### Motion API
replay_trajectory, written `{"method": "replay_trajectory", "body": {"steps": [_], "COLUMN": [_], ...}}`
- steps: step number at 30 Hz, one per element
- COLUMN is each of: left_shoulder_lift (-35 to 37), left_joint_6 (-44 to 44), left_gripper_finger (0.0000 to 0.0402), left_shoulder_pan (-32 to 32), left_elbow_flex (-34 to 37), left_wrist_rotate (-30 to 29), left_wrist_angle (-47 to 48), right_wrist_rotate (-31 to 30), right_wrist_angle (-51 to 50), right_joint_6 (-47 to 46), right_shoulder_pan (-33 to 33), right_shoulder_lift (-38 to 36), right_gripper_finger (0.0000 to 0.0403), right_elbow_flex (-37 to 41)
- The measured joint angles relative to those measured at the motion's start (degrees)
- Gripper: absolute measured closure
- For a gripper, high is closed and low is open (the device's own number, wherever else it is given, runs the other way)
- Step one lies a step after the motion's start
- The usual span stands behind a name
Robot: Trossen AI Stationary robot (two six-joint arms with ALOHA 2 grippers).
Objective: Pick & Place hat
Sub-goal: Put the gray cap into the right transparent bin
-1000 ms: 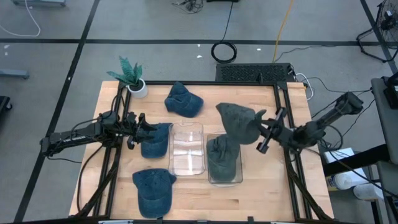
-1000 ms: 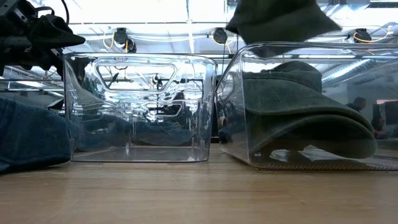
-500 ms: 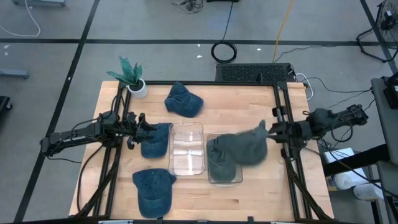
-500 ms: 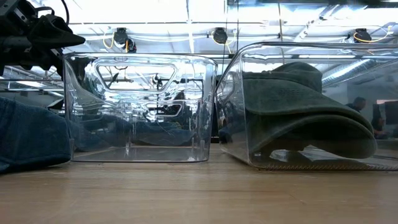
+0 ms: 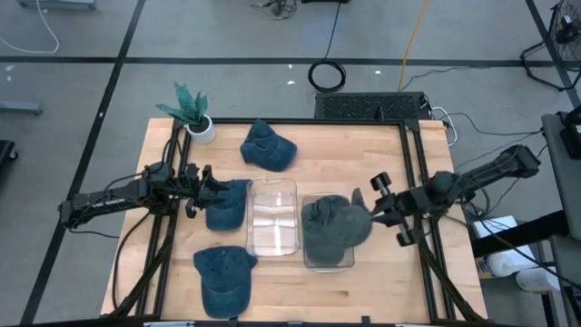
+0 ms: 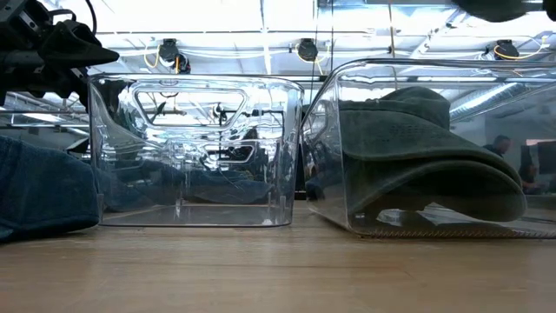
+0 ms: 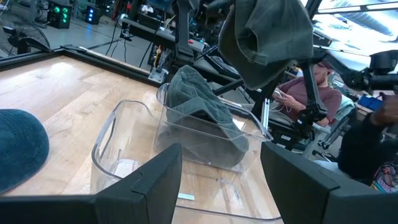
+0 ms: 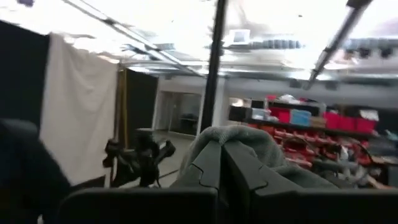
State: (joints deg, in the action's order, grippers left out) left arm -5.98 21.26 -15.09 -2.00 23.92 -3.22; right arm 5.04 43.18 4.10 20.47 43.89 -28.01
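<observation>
Grey fabric was what the right gripper (image 5: pixel 370 207) pinched: its jaws were pressed together on a fold of the grey hat (image 5: pixel 345 218), which hung from them over the right-hand clear bin (image 5: pixel 327 259). That bin already held another grey hat (image 6: pixel 417 165), slumped against its wall, so the carried hat was most likely held high and draped in order to clear the rim before being let go on top of its like. In the left wrist view the held hat (image 7: pixel 267 37) dangled above the bin with its lower edge apart from the hat inside.

Beside that bin, on the side away from the right jaws, stood an empty clear bin (image 5: pixel 273 218), just next to the left gripper (image 5: pixel 201 191). The left jaws were spread and held nothing; they hovered right over a blue hat (image 5: pixel 227 204) that lay on the worktop (image 5: pixel 345 136) touching the empty bin's outer wall. I judged the left arm to be waiting there, before going down to fetch that hat for the empty bin, so that colours stay sorted.

Two more blue hats lay on the worktop, one (image 5: pixel 223 277) near the front edge and one (image 5: pixel 268 147) farther back, both apart from the left jaws. A potted plant (image 5: pixel 192 111) sat at the far corner.
</observation>
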Motion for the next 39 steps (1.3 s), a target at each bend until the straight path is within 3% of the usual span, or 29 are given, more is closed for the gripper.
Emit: {"method": "replay_trajectory", "body": {"steps": [2,6,12,16,22,28,39], "left_shoulder_lift": [-0.01,-0.02,0.00,0.00,0.00,0.00,0.00], "left_joint_6": [0.00,0.00,0.00,0.00,0.00,0.00,0.00], "left_gripper_finger": [0.0174,0.0174,0.0174,0.0174,0.0174,0.0174,0.0174], "left_shoulder_pan": [-0.01,0.01,0.02,0.02,0.01,0.01,0.02], "left_elbow_flex": [0.00,0.00,0.00,0.00,0.00,0.00,0.00], "left_wrist_rotate": [0.00,0.00,0.00,0.00,0.00,0.00,0.00], "left_wrist_angle": [0.00,0.00,0.00,0.00,0.00,0.00,0.00], "right_wrist_rotate": [-5.41,-22.08,-51.72,-63.93,-65.05,-64.58,-59.31], "right_wrist_angle": [3.24,11.70,25.77,30.38,30.51,32.65,31.96], "right_joint_6": [-0.59,4.36,25.65,34.09,31.96,30.58,20.90], "right_shoulder_pan": [1.45,5.62,12.82,14.67,16.23,20.02,21.52], "right_shoulder_lift": [3.06,8.60,18.64,24.58,28.85,28.63,32.55], "right_gripper_finger": [0.0403,0.0403,0.0403,0.0403,0.0403,0.0403,0.0403], "right_elbow_flex": [0.00,-0.03,-0.84,-2.18,-4.28,-4.59,-4.61]}}
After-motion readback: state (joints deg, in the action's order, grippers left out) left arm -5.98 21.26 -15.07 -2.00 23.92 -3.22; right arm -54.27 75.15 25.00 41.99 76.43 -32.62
